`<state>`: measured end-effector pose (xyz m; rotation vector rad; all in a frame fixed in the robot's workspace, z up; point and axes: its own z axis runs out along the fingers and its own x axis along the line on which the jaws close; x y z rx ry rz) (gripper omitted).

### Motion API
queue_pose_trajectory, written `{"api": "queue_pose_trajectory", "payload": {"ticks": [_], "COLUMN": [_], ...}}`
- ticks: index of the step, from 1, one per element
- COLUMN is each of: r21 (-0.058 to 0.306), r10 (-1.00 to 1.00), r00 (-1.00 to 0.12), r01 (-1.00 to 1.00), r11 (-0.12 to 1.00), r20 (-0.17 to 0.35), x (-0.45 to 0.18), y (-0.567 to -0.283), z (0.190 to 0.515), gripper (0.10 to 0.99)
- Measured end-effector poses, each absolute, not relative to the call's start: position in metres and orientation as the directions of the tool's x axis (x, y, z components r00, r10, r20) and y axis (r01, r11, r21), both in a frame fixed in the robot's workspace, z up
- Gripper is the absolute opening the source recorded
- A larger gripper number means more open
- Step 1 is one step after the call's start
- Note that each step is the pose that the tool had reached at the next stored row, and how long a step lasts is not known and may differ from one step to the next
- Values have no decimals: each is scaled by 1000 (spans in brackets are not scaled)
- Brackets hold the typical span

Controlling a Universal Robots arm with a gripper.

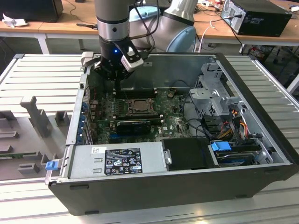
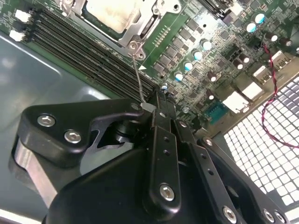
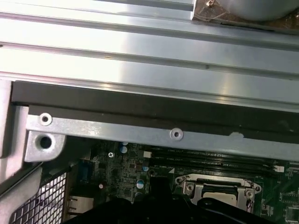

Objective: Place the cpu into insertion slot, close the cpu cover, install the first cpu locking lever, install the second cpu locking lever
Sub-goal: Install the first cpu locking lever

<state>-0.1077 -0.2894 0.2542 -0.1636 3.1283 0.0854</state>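
Note:
The insertion slot (image 1: 135, 105) lies in the middle of the motherboard, with the tan-grey cpu (image 2: 111, 13) lying flat in it. The metal cpu cover (image 2: 142, 29) is folded down around the chip, which shows through its window. Slot (image 3: 218, 190) and cpu (image 3: 219, 199) are also in the first wrist view. A thin wire locking lever (image 2: 138, 74) rises from the slot's corner screw, up off the board. Its flat end rests against the side of my gripper (image 2: 161, 99), whose black fingers are pressed together. In the exterior view, my gripper (image 1: 117, 83) hangs just behind the slot.
Black memory slots (image 2: 88, 56) run alongside the slot. The open case's metal back wall (image 3: 154, 133) stands close behind my gripper. A long black expansion card (image 1: 134, 125) lies in front of the slot. The power supply (image 1: 117, 159) and drive cage (image 1: 212, 100) take up the front and right.

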Motion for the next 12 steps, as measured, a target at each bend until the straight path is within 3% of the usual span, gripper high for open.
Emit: {"api": "queue_pose_trajectory", "payload": {"ticks": [12], "r21": [54], "r10": [-104], "r00": [-995], "r01": [-104], "r11": [993], "r20": [-11], "x": [-95], "y": [-289], "z": [254], "gripper": [106]}}
